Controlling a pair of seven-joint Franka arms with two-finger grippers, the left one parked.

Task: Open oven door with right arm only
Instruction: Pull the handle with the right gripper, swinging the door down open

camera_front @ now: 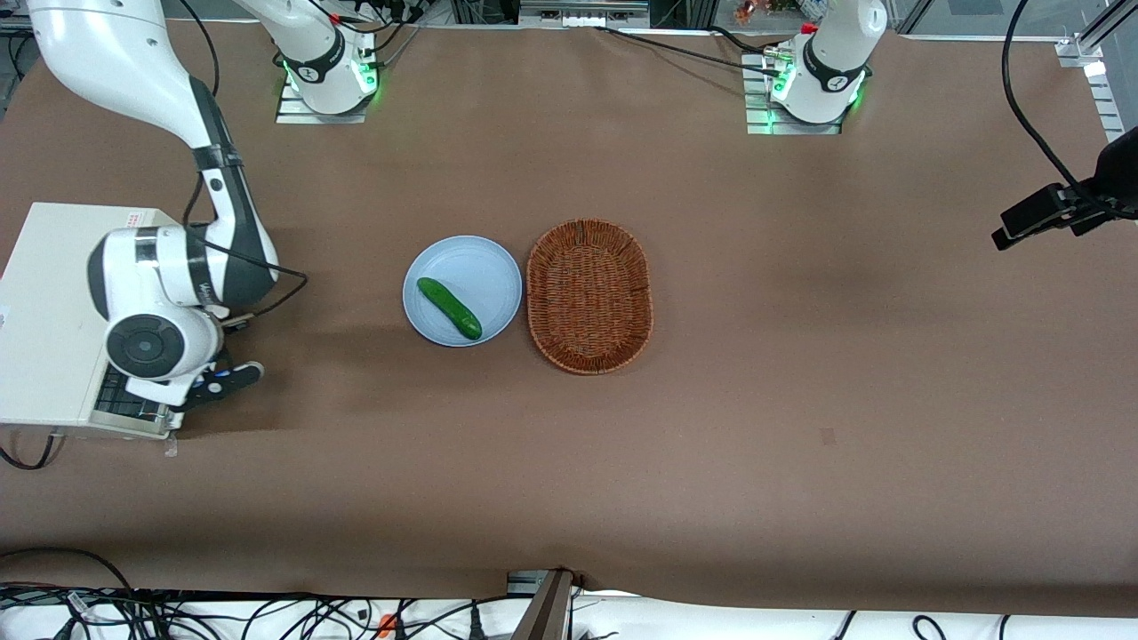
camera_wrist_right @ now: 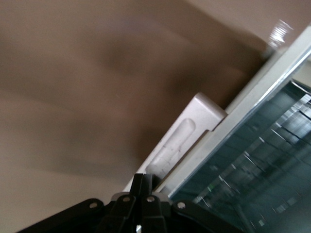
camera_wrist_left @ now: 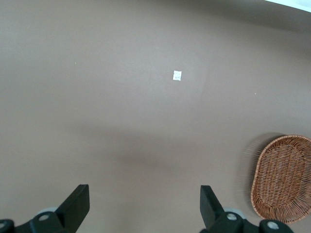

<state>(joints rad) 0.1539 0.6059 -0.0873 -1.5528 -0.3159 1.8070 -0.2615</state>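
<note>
The cream-white toaster oven [camera_front: 49, 302] stands at the working arm's end of the table. The right arm [camera_front: 169, 276] reaches over its top. Its black gripper [camera_front: 182, 402] hangs at the oven's edge nearest the front camera, over the oven door [camera_front: 120, 400]. In the right wrist view the gripper [camera_wrist_right: 148, 178] has its two fingers pressed together with nothing between them. The fingertips sit right beside the end of the silver bar handle [camera_wrist_right: 180, 141]. The door's silver frame [camera_wrist_right: 252, 97] and dark glass window [camera_wrist_right: 257, 170] run alongside, with wire rack lines showing through the glass.
A light blue plate [camera_front: 493, 267] with a green cucumber [camera_front: 449, 308] lies mid-table. Beside it is an empty oval wicker basket [camera_front: 589, 295], also seen in the left wrist view [camera_wrist_left: 284, 177]. Cables run along the table edge nearest the camera.
</note>
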